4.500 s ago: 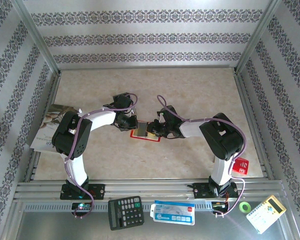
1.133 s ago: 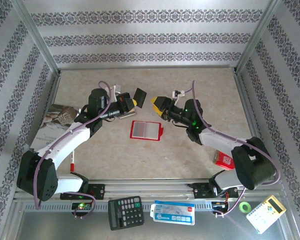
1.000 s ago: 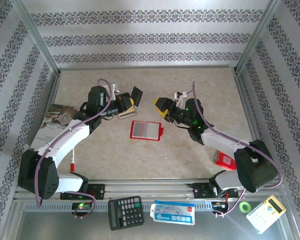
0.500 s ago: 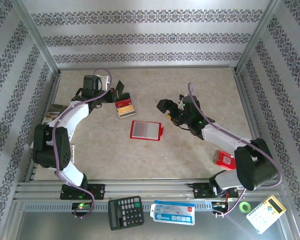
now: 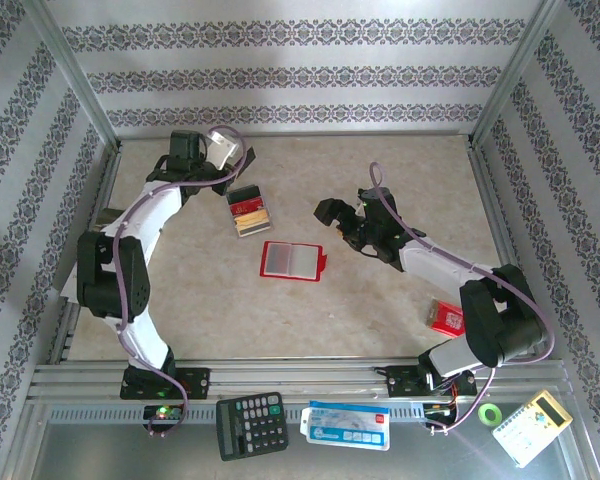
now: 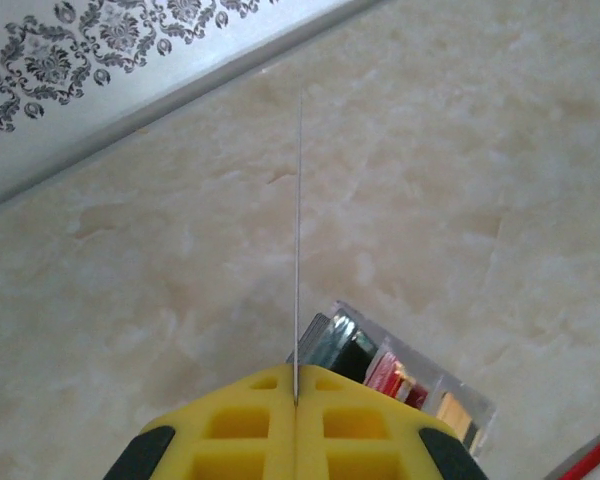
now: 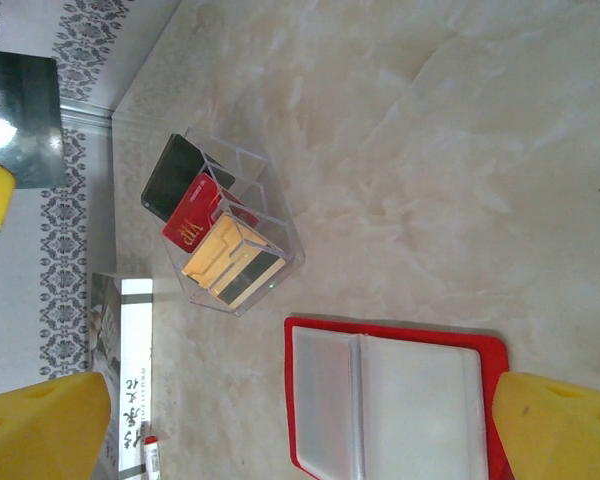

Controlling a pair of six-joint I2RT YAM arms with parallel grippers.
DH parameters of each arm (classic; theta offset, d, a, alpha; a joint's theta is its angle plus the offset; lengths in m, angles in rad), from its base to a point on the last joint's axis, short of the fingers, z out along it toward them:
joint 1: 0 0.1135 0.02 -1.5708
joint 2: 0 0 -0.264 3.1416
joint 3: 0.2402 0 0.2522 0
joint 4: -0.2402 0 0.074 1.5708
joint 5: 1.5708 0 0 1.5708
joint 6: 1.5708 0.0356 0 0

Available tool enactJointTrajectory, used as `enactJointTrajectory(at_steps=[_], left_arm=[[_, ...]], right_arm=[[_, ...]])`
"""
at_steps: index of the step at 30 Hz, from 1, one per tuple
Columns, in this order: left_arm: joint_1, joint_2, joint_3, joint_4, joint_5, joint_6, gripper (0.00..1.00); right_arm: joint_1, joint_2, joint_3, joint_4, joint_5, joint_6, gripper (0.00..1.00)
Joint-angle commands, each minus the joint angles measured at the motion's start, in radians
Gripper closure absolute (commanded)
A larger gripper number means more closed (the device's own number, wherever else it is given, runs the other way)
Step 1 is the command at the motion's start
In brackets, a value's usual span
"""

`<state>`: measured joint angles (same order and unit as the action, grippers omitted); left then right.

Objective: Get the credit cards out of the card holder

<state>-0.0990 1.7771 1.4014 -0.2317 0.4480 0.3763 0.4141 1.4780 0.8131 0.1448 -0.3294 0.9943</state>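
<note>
Card [image 7: 25, 120] pinched edge-on in left jaws, holder [image 5: 293, 260] well apart

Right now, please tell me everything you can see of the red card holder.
The card holder lies open and flat near the middle of the beige table. It is a red folding case whose two pale, translucent pockets face up, with a fold between them; both look empty. A small red tab sticks out at one short edge. Only the table touches it.
</note>
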Motion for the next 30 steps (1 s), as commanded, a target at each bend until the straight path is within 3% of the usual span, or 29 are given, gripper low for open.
enactJointTrajectory(at_steps=[1,9,15,21,26,30], left_arm=[[0.032,0.035,0.052,-0.156,0.015,0.261,1.00],[0.088,0.085,0.089,-0.277,0.197,0.529,1.00],[0.094,0.090,0.099,-0.289,0.272,0.589,1.00],[0.096,0.151,0.164,-0.351,0.282,0.643,1.00],[0.096,0.222,0.282,-0.519,0.271,0.734,1.00],[0.096,0.228,0.278,-0.511,0.236,0.728,1.00]], right_arm=[[-0.005,0.000,-0.008,0.032,0.007,-0.011,0.02],[-0.001,0.027,0.012,0.037,0.010,0.023,0.02],[0.009,0.019,0.012,0.071,0.006,0.042,0.02],[0.009,0.014,0.008,0.077,-0.007,0.056,0.02],[0.009,-0.010,0.000,0.088,-0.015,0.062,0.02],[0.009,-0.016,-0.004,0.089,-0.015,0.067,0.02]])
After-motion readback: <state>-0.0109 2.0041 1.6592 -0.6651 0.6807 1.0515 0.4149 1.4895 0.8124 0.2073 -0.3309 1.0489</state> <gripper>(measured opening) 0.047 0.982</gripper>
